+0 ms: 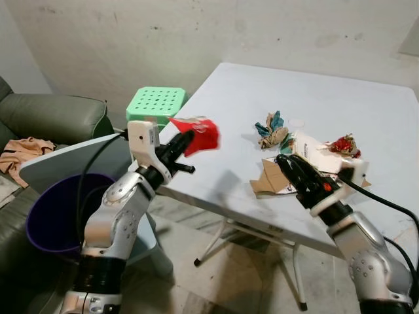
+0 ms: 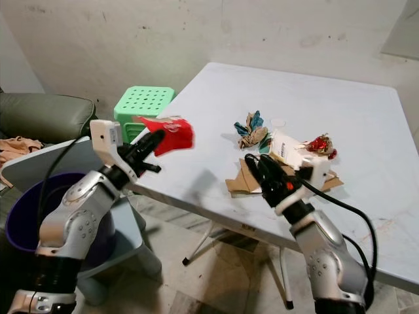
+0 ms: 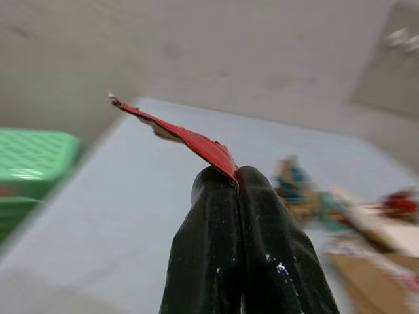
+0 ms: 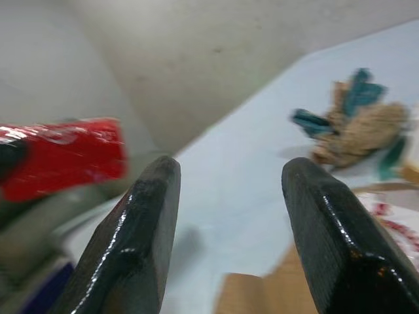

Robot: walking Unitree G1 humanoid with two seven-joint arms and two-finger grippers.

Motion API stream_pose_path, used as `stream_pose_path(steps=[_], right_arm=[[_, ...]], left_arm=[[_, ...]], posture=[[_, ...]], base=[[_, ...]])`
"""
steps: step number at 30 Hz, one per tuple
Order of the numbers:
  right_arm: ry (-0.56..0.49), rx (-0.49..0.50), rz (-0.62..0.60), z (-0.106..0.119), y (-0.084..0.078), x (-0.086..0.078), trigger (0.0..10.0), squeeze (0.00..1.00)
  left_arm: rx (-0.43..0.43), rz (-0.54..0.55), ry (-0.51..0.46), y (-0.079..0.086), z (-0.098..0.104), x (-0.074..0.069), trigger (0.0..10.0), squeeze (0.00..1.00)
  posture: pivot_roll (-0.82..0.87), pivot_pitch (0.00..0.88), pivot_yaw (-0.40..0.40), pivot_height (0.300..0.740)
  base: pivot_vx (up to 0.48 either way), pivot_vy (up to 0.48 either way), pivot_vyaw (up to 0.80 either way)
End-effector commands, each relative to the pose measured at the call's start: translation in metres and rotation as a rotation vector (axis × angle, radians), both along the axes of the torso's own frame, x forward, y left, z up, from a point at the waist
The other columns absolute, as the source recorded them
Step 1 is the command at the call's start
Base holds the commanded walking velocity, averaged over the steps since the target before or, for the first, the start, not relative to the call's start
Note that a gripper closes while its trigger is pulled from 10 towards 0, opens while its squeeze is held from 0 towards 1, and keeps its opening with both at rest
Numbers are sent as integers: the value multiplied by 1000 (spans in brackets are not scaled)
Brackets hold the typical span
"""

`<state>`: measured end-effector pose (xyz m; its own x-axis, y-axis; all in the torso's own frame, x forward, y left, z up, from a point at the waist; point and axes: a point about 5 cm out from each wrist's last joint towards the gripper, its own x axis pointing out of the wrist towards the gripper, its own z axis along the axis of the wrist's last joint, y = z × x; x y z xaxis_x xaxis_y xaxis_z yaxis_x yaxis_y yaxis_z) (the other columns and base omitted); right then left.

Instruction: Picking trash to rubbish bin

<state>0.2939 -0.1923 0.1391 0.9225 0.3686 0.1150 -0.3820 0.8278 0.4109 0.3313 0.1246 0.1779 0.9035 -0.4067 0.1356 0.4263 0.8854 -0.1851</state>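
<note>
Left gripper [image 1: 186, 140] pinched a red wrapper [image 1: 198, 133] above the table [image 1: 366, 111], purple bin [image 1: 46, 216] below in head views, right gripper [image 4: 226, 190] spread wide, print unreadable.

A home's plain room: green sofa [image 1: 52, 118], folding table [image 1: 340, 98], plastic stool [image 1: 156, 103].

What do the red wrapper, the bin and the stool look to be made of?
Red wrapper, pinched in the left gripper: thin glossy card or paper, judging by sheen and a paper-thin edge. Bin: smooth purple plastic, probably moulded. Stool: green plastic, with a perforated moulded top.
</note>
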Motion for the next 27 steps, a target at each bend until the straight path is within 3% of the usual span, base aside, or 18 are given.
stream_pose_path(steps=[1, 3, 5, 8, 12, 17, 27], right_arm=[[6, -46, -44, 1, 2, 4, 10000, 0], [59, -134, -121, -5, 2, 10, 10000, 0], [99, -201, -139, -9, 3, 13, 10000, 0], [2, -404, -168, -8, 6, 16, 10000, 0], [-17, -400, -205, -8, 8, 17, 10000, 0], [-50, -460, -234, -9, 10, 16, 10000, 0], [-64, -474, -300, -13, 10, 15, 10000, 0]], left_arm=[[68, 53, -36, 3, 2, 3, 10000, 0], [158, 138, -74, 2, -1, 5, 10000, 0], [209, 168, -51, 1, -7, 6, 10000, 0], [237, 216, -74, 0, -10, 6, 10000, 0], [205, 252, -78, 1, -14, 4, 10000, 0], [245, 326, -113, 11, -20, -1, 10000, 0], [131, 326, -135, 10, -24, -16, 10000, 0]], posture=[[75, 20, 30, 740], [77, 21, 31, 740], [75, 22, 32, 740], [71, 24, 30, 740], [74, 21, 28, 740], [76, 19, 25, 740], [94, 25, 16, 740]], base=[[0, 0, 0], [0, 0, 0], [0, 0, 0], [0, 0, 0], [0, 0, 0], [0, 0, 0], [0, 0, 0]])
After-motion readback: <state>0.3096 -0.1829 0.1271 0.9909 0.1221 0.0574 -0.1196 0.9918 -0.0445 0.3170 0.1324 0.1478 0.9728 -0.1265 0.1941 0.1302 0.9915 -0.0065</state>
